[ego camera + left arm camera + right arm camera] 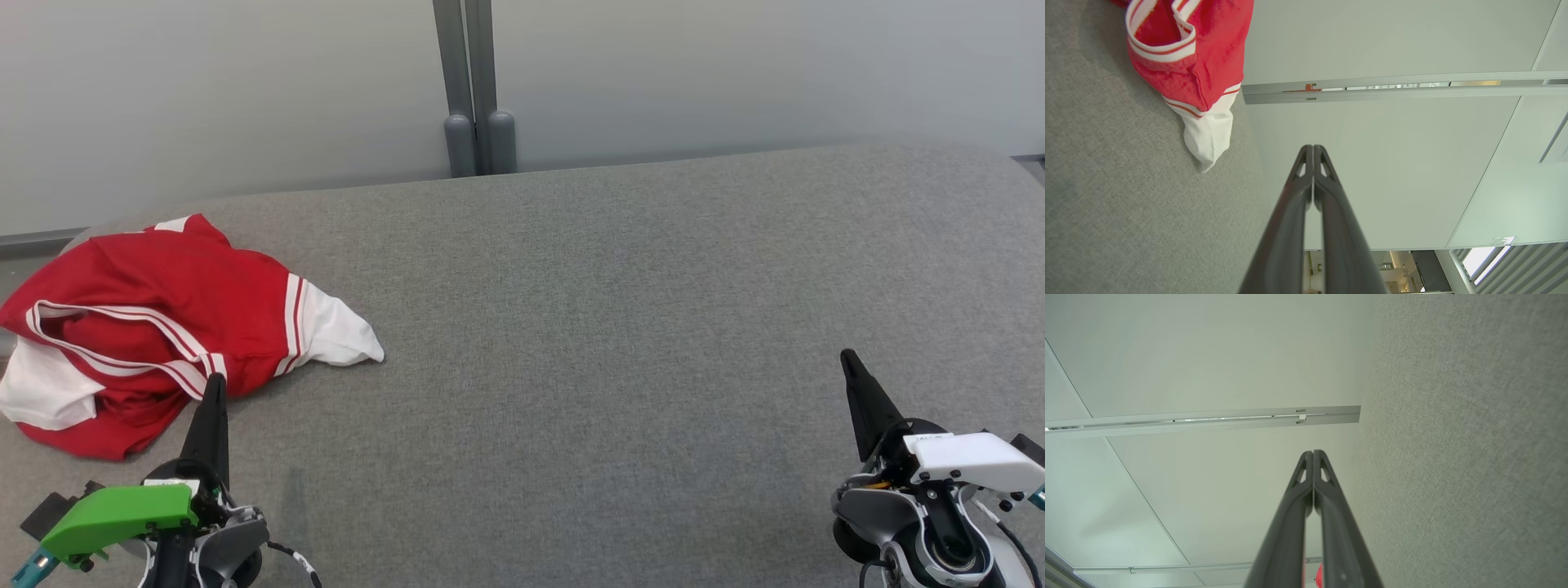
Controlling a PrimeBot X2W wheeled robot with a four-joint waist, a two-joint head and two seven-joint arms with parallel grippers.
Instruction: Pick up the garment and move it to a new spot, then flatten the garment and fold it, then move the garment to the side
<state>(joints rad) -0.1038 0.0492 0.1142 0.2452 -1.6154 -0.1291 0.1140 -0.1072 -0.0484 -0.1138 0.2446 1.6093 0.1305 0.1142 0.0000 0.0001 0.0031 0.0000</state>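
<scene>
The crumpled red-and-white jersey (163,318) lies on the grey counter (653,327), just ahead and to the left of the left pincer (215,384), with its long axis crosswise to the fingers. The right pincer (849,359) is well apart from it, so the left arm is nearer. Both pincers are closed and empty. No writing is legible.

The garment (163,310), just beyond the left hand (214,382), is soft red cloth with a faint sheen, banded in ribbed white-and-red trim and white cloth. Under both hands the desk (612,327) wears rough, matt grey woven fabric. The fingers (1286,237) of the left hand and the right hand (849,359) are smooth dark plastic, slightly glossy. The green shell (114,510) behind the left hand and the white shell (976,457) behind the right are smooth plastic. Past the fingertips the wall (735,73) is smooth, matt and pale, split by a grey metal-looking post (473,82).
</scene>
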